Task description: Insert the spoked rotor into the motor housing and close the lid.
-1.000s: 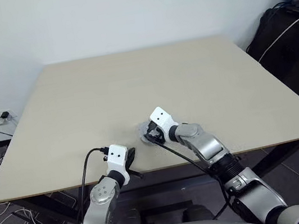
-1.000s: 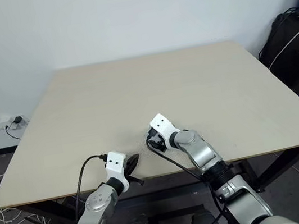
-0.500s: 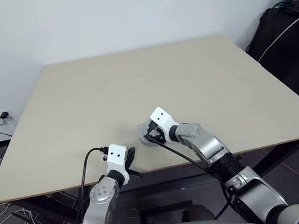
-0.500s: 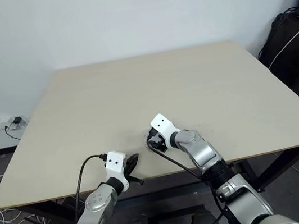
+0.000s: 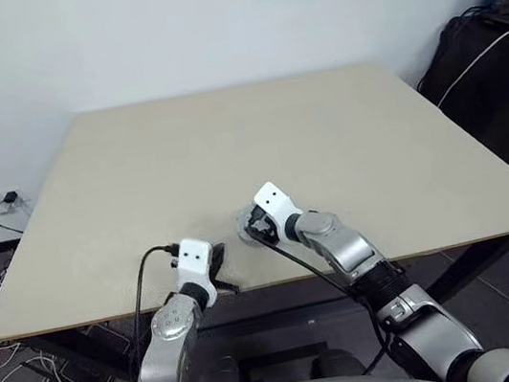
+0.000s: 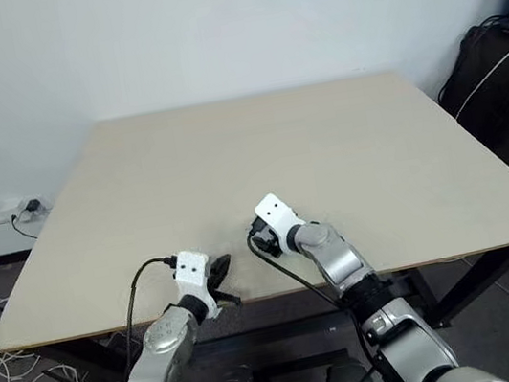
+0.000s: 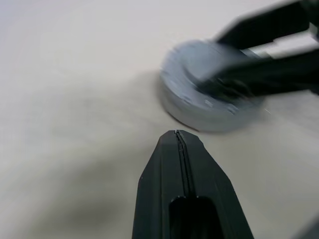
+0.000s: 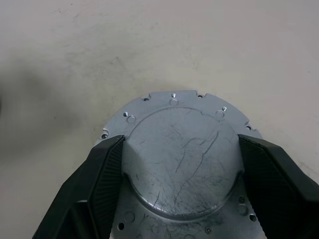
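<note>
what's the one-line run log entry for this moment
right gripper: fingers on both sides of lid | lid: on motor housing on table | left gripper: shut, empty, beside housing

Left gripper (image 5: 217, 258) moved forward toward lid (image 7: 209, 97).

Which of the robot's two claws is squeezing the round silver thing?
The right gripper. Its two black fingers sit on either side of the raised silver lid, while the left gripper is pinched shut on nothing, pointing at it from beside.
</note>
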Controlling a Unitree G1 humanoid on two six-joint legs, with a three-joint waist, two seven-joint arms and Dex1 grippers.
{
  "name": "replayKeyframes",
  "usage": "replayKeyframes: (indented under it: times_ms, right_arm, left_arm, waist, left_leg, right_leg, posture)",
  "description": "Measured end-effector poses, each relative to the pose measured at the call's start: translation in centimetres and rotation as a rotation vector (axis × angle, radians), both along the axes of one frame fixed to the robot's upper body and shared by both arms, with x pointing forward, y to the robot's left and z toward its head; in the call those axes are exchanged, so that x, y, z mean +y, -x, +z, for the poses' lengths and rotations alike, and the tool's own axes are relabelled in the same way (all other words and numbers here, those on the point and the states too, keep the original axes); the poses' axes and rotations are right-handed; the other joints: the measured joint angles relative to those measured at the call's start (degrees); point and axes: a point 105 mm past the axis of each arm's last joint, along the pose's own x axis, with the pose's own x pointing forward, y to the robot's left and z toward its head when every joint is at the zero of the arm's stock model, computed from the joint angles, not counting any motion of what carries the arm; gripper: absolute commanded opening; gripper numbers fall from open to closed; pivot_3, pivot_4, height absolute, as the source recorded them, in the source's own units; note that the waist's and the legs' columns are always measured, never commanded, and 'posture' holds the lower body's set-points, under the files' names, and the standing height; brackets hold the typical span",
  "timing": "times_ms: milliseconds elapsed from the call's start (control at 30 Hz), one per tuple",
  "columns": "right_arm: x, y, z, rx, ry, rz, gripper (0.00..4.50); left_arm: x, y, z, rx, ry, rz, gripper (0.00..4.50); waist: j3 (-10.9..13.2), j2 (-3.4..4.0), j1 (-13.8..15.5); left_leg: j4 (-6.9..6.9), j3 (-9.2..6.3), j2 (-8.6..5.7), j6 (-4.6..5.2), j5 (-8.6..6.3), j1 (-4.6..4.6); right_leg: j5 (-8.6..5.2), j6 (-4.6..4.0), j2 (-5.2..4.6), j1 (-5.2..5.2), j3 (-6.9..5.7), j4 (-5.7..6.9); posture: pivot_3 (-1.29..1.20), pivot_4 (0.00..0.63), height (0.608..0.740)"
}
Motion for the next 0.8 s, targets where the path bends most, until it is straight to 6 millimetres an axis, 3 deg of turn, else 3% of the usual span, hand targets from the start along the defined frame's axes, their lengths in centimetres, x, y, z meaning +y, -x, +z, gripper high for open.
replayKeyframes:
  times_ms: [167,333,533,800]
  right_arm:
    - [0.1,0.1,0.1,0.01,-0.007,0.008,3.19]
    - [0.2,0.2,0.2,0.02,-0.021,0.011,3.19]
    - [0.2,0.2,0.2,0.026,-0.02,0.006,3.19]
    - [0.2,0.2,0.3,0.027,-0.02,0.005,3.19]
  left_arm:
    - [1.5,-2.9,1.6,0.023,0.055,0.122,0.0]
    - [2.3,-4.8,0.9,0.18,0.23,0.117,0.0]
    - [0.7,-5.2,1.6,0.294,0.444,-0.057,0.0]
    - [-0.6,-5.3,0.9,0.399,0.47,-0.152,0.0]
  waist:
    - [-0.03,-0.05,-0.01]
    - [-0.01,-0.1,-0.23]
    - [0.04,-0.19,-0.27]
    - [0.09,-0.26,-0.25]
  left_leg:
    - [0.03,0.04,0.02,-0.01,0.01,0.03]
    - [0.12,0.03,0.06,-0.04,0.05,0.03]
    - [0.3,0.04,0.07,-0.02,0.05,0.02]
    - [0.29,0.04,0.08,-0.03,0.05,0.01]
  right_leg:
    - [0.04,0.04,0.06,-0.01,0.0,-0.03]
    - [0.0,0.0,0.19,0.02,0.02,-0.08]
    - [0.01,0.0,0.21,0.1,0.05,-0.1]
    - [0.17,-0.28,0.2,0.09,0.06,-0.12]
  posture:
    - [0.0,0.0,0.74]
    - [0.0,0.0,0.74]
    - [0.0,0.0,0.74]
    - [0.0,0.0,0.74]
